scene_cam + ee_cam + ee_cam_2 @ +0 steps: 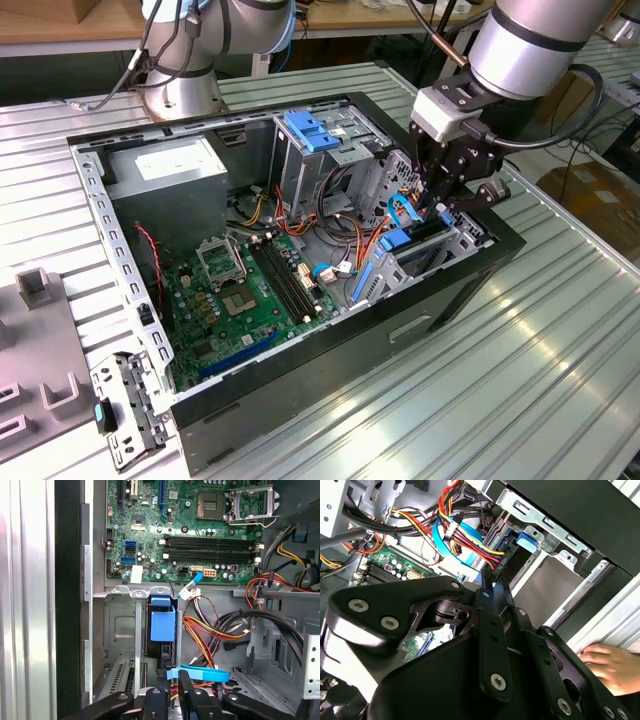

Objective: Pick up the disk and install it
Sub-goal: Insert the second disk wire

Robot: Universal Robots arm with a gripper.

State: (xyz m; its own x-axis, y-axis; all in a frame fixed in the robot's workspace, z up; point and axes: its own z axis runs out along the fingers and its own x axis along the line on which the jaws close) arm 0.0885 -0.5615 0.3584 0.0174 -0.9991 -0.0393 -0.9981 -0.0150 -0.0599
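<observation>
In the exterior view, the nearest things are the ribbed metal table (pixel 560 380) and a small bracket with a teal tab (pixel 120 415) lying at the near left, just outside the open computer case (pixel 300 400). Inside the case the green motherboard (pixel 250 290) lies flat across the floor, its memory slots running near to far.

Farther in, on the exterior view's right, the gripper (pixel 440 205) reaches down into the drive cage (pixel 455 235) at the case's right end. The disk (pixel 410 245) stands on edge in that cage, its blue carrier rails upright and its long axis running along the cage towards the case's right wall. In the first wrist view the blue front of the disk (pixel 162 622) sits straight ahead of the fingers (pixel 186 695), which are drawn close together, with a flat blue cable (pixel 197 672) crossing just beyond their tips. Whether they pinch the disk's edge I cannot tell; it lies directly in line with them, partly seated in its slot. In the second wrist view a person's hand (pixel 612 665) rests on the table just outside the case.

Beyond, the upper drive bay with its light-blue latch (pixel 310 130) and the power supply (pixel 165 165) line the far wall.
</observation>
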